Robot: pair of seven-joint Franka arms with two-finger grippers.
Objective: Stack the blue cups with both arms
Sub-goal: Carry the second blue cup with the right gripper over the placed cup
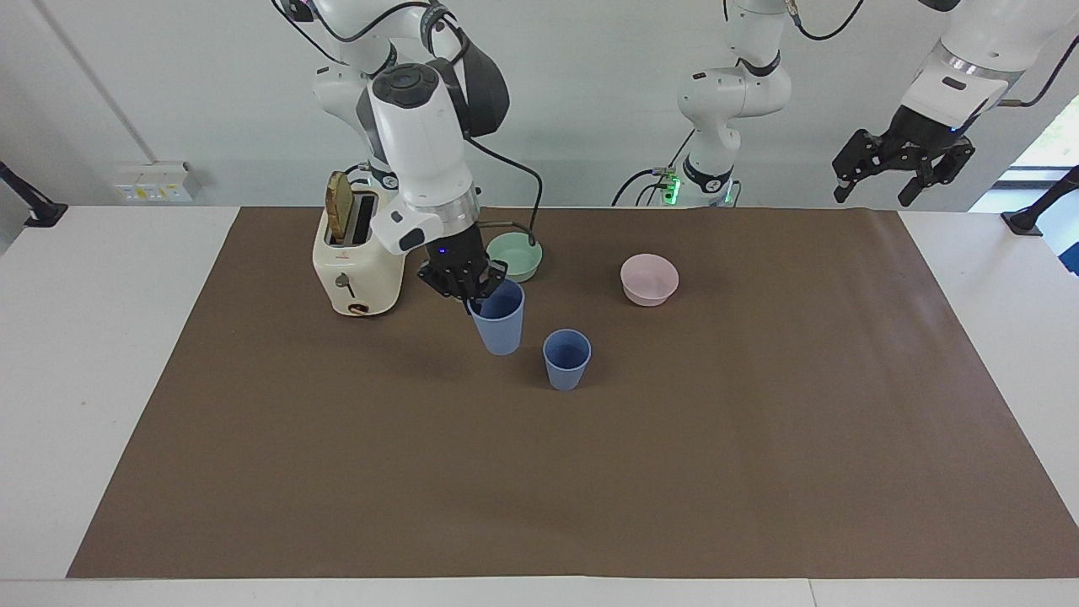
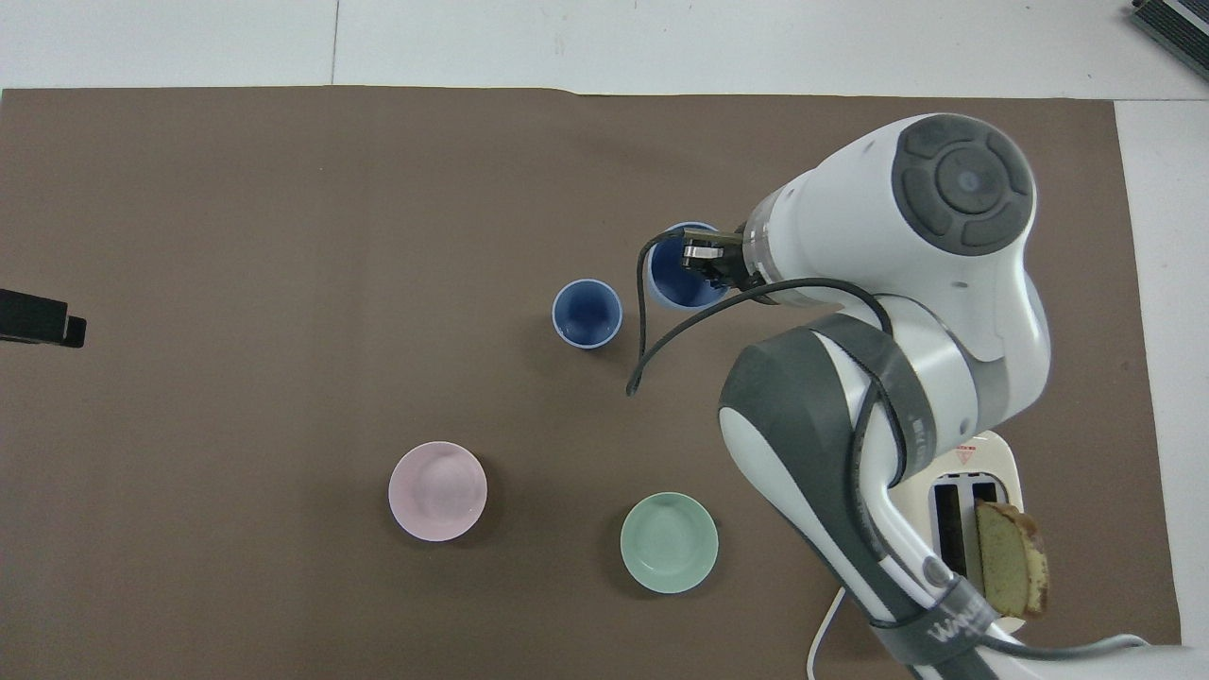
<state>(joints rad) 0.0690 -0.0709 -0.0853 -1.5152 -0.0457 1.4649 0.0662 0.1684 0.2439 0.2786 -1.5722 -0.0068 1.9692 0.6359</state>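
The right arm (image 2: 878,378) covers the toaster (image 2: 982,491) at about four o'clock in the overhead view, while the left gripper (image 2: 42,319) is cut off at the nine o'clock edge; the mint-green bowl (image 1: 521,257) is partly hidden in the facing view.

Held cup (image 1: 501,324) beside standing cup (image 1: 566,358) — bowls (image 1: 649,278) nearer robots, toaster (image 1: 358,257) at right arm's end.

Right gripper (image 1: 469,291) has one blue cup (image 1: 499,319) pinched by the rim, lifted off the mat right beside the other cup (image 1: 566,359). Left gripper (image 1: 902,164) hangs open over the mat's corner at its own end.
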